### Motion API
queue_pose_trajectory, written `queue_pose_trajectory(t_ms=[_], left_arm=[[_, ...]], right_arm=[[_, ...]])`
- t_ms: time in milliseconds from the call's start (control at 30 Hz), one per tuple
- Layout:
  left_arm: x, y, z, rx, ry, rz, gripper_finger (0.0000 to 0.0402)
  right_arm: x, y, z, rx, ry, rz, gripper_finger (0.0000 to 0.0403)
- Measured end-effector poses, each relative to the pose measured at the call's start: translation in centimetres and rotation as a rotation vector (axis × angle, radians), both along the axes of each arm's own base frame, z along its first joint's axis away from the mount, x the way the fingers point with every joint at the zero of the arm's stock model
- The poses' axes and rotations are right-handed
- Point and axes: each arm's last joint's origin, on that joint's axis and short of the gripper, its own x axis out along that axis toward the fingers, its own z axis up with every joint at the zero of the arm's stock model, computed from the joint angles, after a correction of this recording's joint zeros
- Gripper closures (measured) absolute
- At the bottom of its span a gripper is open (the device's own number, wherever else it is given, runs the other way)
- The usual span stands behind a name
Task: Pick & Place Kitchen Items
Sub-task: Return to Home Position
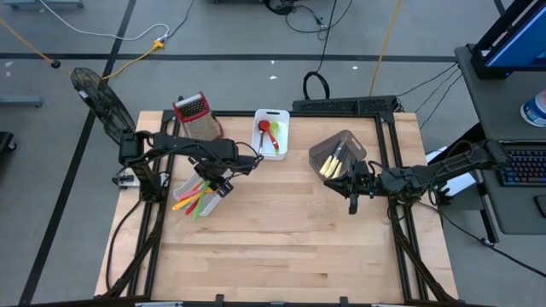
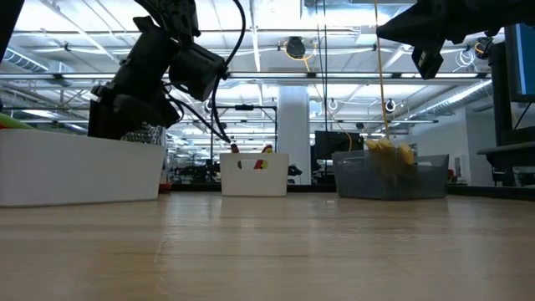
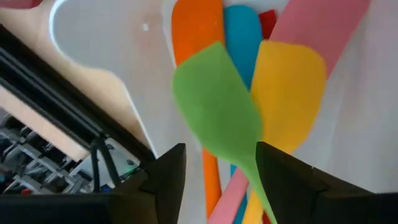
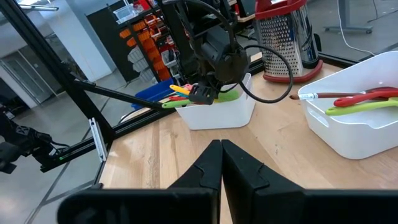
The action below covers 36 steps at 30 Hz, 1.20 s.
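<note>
- The left end effector [image 3: 221, 150] is hovering just above a white plastic bin [image 4: 221, 115] at the tabletop's left side. Its fingers are standing wide apart and gripping nothing.
- A green spatula [image 3: 217, 102] is lying topmost in that bin. Its flat, rounded blade is pointing away from the end effector, and its thin handle is running back between the fingers.
- An orange utensil [image 3: 196, 31], a blue utensil [image 3: 242, 37], a yellow spatula [image 3: 289, 93] and a pink utensil [image 3: 323, 25] are lying beneath it. All four are smooth, with long axes fanning roughly parallel.
- The right end effector [image 4: 221, 149] is hanging over the bare wooden tabletop [image 1: 281, 239]. Its fingers are pressed together and empty, just beside a grey translucent bin [image 1: 328, 149].
</note>
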Motion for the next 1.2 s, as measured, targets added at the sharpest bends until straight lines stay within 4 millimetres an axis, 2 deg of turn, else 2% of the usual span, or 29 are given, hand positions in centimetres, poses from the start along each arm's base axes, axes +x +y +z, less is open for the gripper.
queue_pose_trajectory(t_ms=[300,400,567,733,833,1033,1200], left_arm=[[-0.8,-0.1,0.5,-0.007,0.092,-0.003,0.019],[-0.8,-0.1,0.6,-0.005,0.083,-0.002,0.019],[-0.8,-0.1,2.1,0.028,0.01,0.01,0.019],[-1.6,-0.1,6.1,0.137,-0.15,0.081,0.019],[-2.6,-0.7,9.3,0.212,-0.306,0.132,0.019],[-4.9,-3.0,14.3,0.258,-0.706,0.239,0.019],[-6.6,-5.3,17.5,0.35,-1.044,0.218,0.019]], right_arm=[[0.0,0.0,0.0,0.0,0.0,0.0,0.0399],[0.0,0.0,0.0,0.0,0.0,0.0,0.0399],[0.0,0.0,0.0,0.003,0.0,0.001,0.0399],[0.0,0.0,-0.1,0.001,0.01,0.001,0.0399],[0.0,0.0,-0.2,-0.003,0.024,0.001,0.0399],[0.0,0.0,-0.2,-0.004,0.021,0.001,0.0399],[-0.1,0.0,-0.2,-0.057,0.024,0.009,0.0399]])
